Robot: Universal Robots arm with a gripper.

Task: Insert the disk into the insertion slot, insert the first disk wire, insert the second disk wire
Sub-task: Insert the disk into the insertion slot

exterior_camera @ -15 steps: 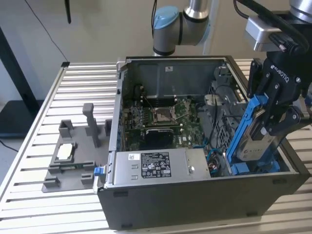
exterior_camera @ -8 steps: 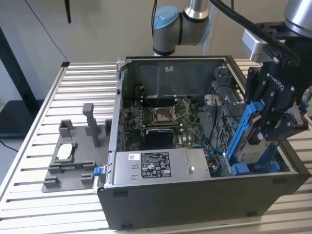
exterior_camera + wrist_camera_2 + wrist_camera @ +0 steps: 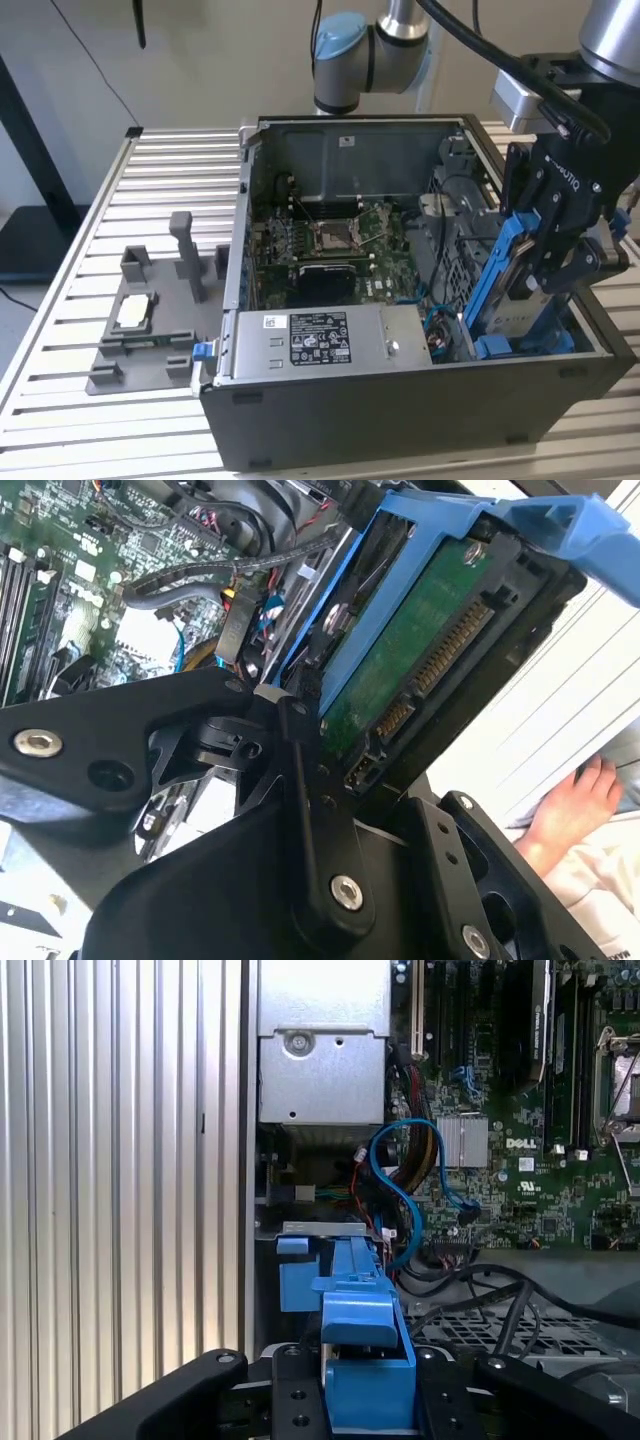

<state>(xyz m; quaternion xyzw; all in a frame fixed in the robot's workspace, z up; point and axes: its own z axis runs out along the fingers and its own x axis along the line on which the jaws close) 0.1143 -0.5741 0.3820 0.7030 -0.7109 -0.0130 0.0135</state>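
At the exterior view's right end of the open computer case (image 3: 400,420), the disk (image 3: 512,300) is held steeply tilted. Its lower end is down inside the case at the near corner and its upper end is raised clear of the rim. The gripper (image 3: 548,262) is closed on the disk across its middle, and no gap is seen between the black fingers (image 3: 300,750) and the load. Whether the lower end has entered the insertion slot cannot be told; perforated cage metal (image 3: 470,1332) is noted just beside the carrier in the first wrist view.

Handling is judged as follows. The disk is stiff and dense for its bulk, and sensitive to knocks. The plastic carrier is likely to flex a little under side load. A hold across the flat body or the carrier's long rails is considered sound; the bare board and contacts should be left untouched.

Appearance: a bright blue carrier frame (image 3: 365,1360) surrounds a silver-grey body. In the second wrist view the green circuit board (image 3: 420,650) is exposed, with a row of gold contacts (image 3: 455,640) at one end.
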